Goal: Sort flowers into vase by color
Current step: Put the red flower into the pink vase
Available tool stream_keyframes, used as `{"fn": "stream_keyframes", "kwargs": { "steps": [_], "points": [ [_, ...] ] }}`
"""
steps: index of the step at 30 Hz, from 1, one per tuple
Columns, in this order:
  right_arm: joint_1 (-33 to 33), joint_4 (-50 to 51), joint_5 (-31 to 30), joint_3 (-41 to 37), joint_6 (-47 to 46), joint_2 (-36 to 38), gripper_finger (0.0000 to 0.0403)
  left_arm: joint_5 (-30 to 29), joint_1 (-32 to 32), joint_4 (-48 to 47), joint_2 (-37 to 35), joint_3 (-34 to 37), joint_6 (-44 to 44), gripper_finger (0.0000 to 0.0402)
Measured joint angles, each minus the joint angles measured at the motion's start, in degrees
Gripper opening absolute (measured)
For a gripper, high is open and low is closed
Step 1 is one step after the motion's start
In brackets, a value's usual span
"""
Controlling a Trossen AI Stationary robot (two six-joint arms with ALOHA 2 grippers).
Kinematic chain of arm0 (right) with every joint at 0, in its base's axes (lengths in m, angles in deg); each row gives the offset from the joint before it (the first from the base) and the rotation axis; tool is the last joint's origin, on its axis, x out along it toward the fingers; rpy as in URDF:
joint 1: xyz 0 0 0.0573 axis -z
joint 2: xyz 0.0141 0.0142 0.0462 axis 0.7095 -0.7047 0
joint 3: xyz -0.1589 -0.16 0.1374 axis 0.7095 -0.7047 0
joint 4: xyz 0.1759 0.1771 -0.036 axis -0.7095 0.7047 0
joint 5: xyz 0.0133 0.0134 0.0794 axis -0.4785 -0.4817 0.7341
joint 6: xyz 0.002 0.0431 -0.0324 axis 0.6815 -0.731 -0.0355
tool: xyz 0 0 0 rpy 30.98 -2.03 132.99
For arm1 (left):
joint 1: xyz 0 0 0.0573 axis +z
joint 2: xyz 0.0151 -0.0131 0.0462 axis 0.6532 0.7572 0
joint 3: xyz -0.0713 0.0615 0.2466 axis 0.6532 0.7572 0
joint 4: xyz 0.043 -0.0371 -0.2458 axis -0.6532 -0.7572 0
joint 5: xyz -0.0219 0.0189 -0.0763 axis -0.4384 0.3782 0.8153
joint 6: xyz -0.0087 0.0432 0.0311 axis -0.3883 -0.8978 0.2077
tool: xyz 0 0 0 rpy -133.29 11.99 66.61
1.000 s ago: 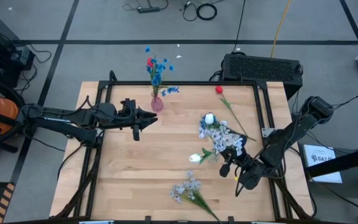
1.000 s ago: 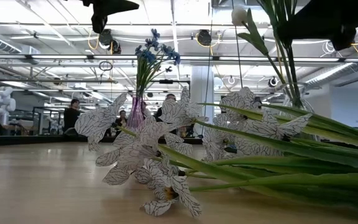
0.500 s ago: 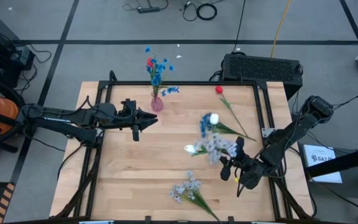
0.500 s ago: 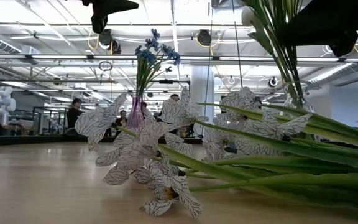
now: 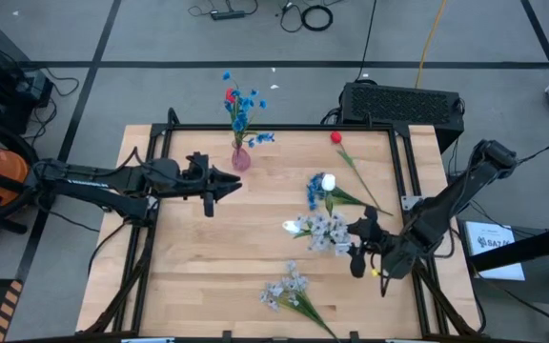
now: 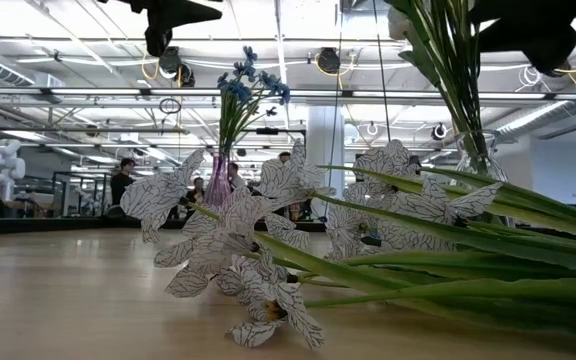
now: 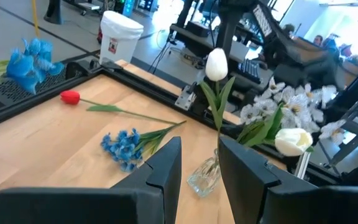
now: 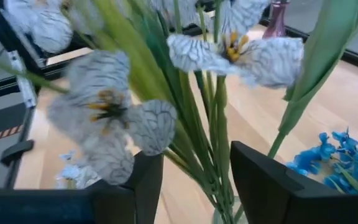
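White and lavender flowers (image 5: 324,227) stand upright in a clear vase (image 7: 205,176) near the table's (image 5: 208,276) right edge, just off my spread right gripper (image 5: 363,252), far nearer than the left.

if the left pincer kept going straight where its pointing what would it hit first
Probably the clear glass vase holding white tulips, which sits dead ahead between the left pincer fingers; the blue spray lies off to one side. Depth is uncertain.

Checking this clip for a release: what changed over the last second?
The right gripper opened, letting go of the white flowers, which now stand in the clear vase, and pulled back slightly. The left gripper, pink vase, red tulip and lavender spray stayed put.
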Motion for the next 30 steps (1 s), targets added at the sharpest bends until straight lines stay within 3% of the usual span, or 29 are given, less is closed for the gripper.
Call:
{"fn": "stream_keyframes", "kwargs": {
  "steps": [12, 17, 23, 30],
  "points": [
    [0.02, 8.69, 4.87, 0.48, 0.18, 10.92, 0.0127, -0.02, 0.00, -4.61, 0.00, 0.00, 0.00, 0.0111],
    [0.71, 19.59, 8.36, 6.09, -0.47, 11.96, 0.0082, -0.02, 0.00, -5.69, 0.00, -0.01, 0.00, 0.0111],
    [4.82, 40.61, 18.11, 15.26, -10.64, 11.04, 0.0009, 0.02, 0.02, -7.62, 0.00, -0.02, 0.12, 0.0111],
    [9.42, 51.83, 22.82, 18.70, -26.59, 8.24, 0.0005, 0.13, 0.00, -8.64, 0.02, -0.02, 0.61, 0.0111]
  ]
}}
